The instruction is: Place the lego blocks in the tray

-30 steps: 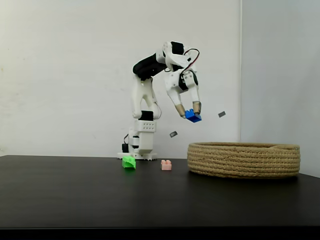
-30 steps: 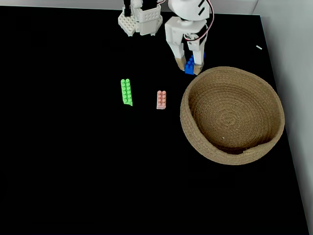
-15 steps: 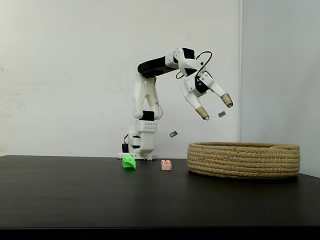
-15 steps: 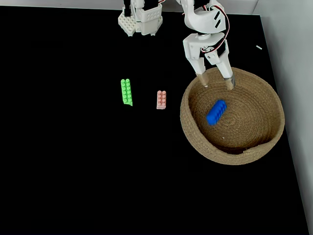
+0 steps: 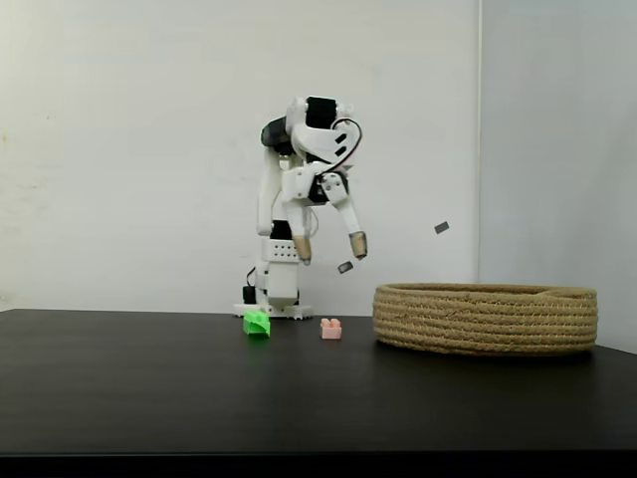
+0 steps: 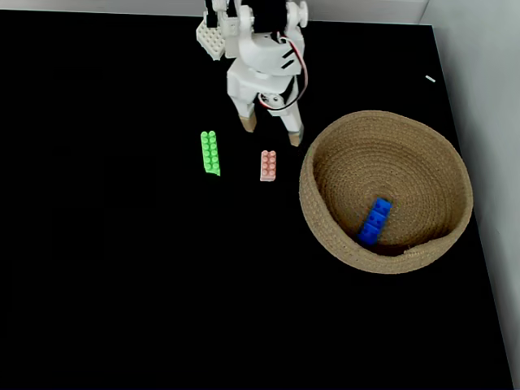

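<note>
Blue brick lies in rope basket; green brick and pink brick remain on table, gripper spread empty above them.

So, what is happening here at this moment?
A small white robot arm is putting lego bricks into a round rope basket. The blue brick already lies inside the basket, near its lower wall as the top view shows it. The gripper is open and empty, its fingers spread, raised above the black table close to the pink brick. The pink brick and the green brick lie on the table outside the basket.
</note>
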You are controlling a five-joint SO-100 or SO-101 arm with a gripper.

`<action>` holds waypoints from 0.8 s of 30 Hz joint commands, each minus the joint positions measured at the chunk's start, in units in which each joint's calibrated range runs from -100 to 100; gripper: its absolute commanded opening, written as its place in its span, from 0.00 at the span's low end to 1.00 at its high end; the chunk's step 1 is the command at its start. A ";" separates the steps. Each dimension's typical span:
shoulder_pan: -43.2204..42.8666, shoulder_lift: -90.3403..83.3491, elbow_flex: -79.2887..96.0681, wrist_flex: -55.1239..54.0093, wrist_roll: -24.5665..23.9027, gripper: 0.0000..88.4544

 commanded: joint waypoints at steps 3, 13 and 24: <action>9.96 -0.74 0.78 0.87 8.11 0.32; 20.18 7.34 2.88 -3.29 21.44 0.35; 23.23 12.84 7.62 -14.12 24.57 0.36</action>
